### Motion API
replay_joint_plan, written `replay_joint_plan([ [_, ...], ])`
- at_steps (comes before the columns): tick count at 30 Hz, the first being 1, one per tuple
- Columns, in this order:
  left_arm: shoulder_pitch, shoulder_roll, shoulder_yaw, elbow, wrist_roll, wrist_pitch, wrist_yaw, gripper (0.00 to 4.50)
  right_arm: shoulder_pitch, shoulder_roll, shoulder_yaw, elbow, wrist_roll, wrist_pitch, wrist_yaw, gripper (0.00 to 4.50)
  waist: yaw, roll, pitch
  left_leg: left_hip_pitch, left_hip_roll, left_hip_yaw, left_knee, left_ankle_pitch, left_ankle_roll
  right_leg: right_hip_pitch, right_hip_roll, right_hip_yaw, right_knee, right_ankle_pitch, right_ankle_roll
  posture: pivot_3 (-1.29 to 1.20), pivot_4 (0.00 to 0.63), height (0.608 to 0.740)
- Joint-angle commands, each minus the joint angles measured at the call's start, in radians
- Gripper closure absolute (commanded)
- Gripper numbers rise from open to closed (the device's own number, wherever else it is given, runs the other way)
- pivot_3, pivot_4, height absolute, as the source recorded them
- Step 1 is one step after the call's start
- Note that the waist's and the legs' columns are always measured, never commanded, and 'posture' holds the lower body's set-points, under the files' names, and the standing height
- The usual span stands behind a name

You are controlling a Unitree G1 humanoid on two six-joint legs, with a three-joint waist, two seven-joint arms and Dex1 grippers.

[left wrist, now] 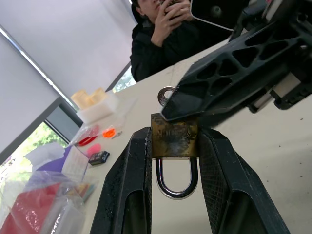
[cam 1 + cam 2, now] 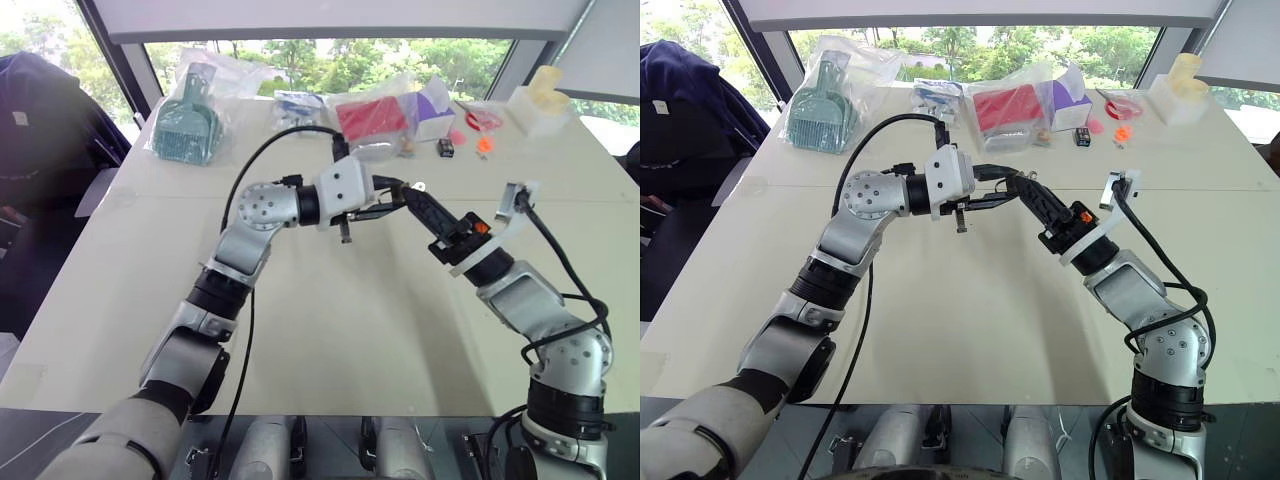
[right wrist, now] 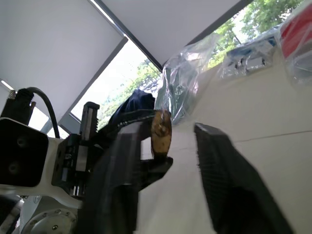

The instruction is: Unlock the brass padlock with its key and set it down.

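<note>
- Left gripper (image 1: 173, 161) is clamping the brass padlock (image 1: 174, 142) by its narrow side edges, centre of the left wrist frame; shackle (image 1: 176, 181) is pointing back toward the wrist and looks seated, so I'm judging it not yet unlocked.
- Right gripper (image 3: 173, 161) is sitting with jaws apart, grasping nothing; in the right wrist frame the padlock is showing between its fingers, nearer one of them.
- Key (image 1: 165, 95) is sticking out of the lock's far end, only its silver ring head showing, just above centre; a right fingertip (image 1: 183, 107) is overlapping it, contact unclear.
- Risk: the key head is thin, smooth metal, so wide ribbed fingers are likely slipping off or closing beside it.
- Risk: turning the key is twisting the body; the brass is tarnished but smooth, held on two edges only, so it could be rotating or popping out above the table (image 2: 330, 320).
- Risk: both grippers are crowding together mid-frame in the head view; fingers could be colliding.
- Table is a matte, pale, flat top; bagged clutter is lying along the upper edge, well apart.
</note>
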Motion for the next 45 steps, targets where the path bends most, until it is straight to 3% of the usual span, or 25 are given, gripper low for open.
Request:
replay_joint_plan([
  [1,-0.004,-0.002,0.006,-0.03,-0.011,-0.016,0.009,3.74,-0.003,-0.011,-0.014,-0.006,-0.007,-0.025,0.006,1.27,0.0,0.0,0.0,0.0,0.0,0.0,0.0,0.0,0.0,0.0,0.0,0.0,0.0,0.0,0.0,0.0,0.15,0.735],
  [10,-0.001,0.003,0.004,-0.03,-0.009,-0.021,0.006,3.74,-0.005,0.002,-0.02,-0.002,0.004,-0.045,0.005,1.27,0.0,0.0,0.0,0.0,0.0,0.0,0.0,0.0,0.0,0.0,0.0,0.0,0.0,0.0,0.0,0.0,0.15,0.735],
  [13,-0.001,0.005,0.003,-0.031,-0.008,-0.022,0.006,3.74,-0.004,0.005,-0.02,-0.003,0.002,-0.054,0.004,2.16,0.0,0.0,0.0,0.0,0.0,0.0,0.0,0.0,0.0,0.0,0.0,0.0,0.0,0.0,0.0,0.0,0.15,0.735],
  [16,0.0,0.005,0.002,-0.034,-0.008,-0.022,0.006,3.74,-0.004,0.004,-0.016,-0.002,0.003,-0.057,0.007,3.7,0.0,0.0,0.0,0.0,0.0,0.0,0.0,0.0,0.0,0.0,0.0,0.0,0.0,0.0,0.0,0.0,0.15,0.735],
  [18,-0.001,0.004,0.0,-0.038,-0.005,-0.028,0.01,3.74,-0.004,0.005,-0.012,-0.001,0.005,-0.057,0.007,4.46,0.0,0.0,0.0,0.0,0.0,0.0,0.0,0.0,0.0,0.0,0.0,0.0,0.0,0.0,0.0,0.0,0.15,0.735],
  [25,-0.005,0.018,-0.028,-0.031,0.102,-0.231,0.084,3.74,-0.008,0.025,0.011,0.017,-0.042,-0.081,-0.025,4.46,-0.001,0.0,0.0,0.0,0.0,0.0,0.0,0.0,0.0,0.0,0.0,0.0,0.0,0.0,0.0,0.0,0.15,0.735],
  [34,-0.048,0.042,-0.042,0.085,0.43,-0.609,0.457,3.74,-0.023,0.158,0.035,0.039,-0.025,-0.129,-0.139,4.46,0.0,0.0,0.0,0.0,0.0,0.0,0.0,0.0,0.0,0.0,0.0,0.0,0.0,0.0,0.0,0.0,0.15,0.735],
  [42,-0.074,0.087,-0.066,0.107,0.718,-0.696,0.759,3.74,-0.035,0.242,0.047,0.05,0.023,-0.144,-0.248,4.46,-0.001,0.0,0.0,0.0,0.0,0.0,-0.001,0.0,0.0,0.0,0.0,0.0,0.0,0.0,0.0,0.0,0.15,0.735],
  [45,-0.087,0.085,-0.081,0.17,0.698,-0.681,0.756,3.74,-0.041,0.231,0.049,0.043,0.012,-0.141,-0.243,4.46,-0.001,0.001,0.0,0.0,0.0,0.001,-0.001,0.0,0.0,0.0,0.0,0.0,0.001,0.0,0.0,0.0,0.15,0.735],
])
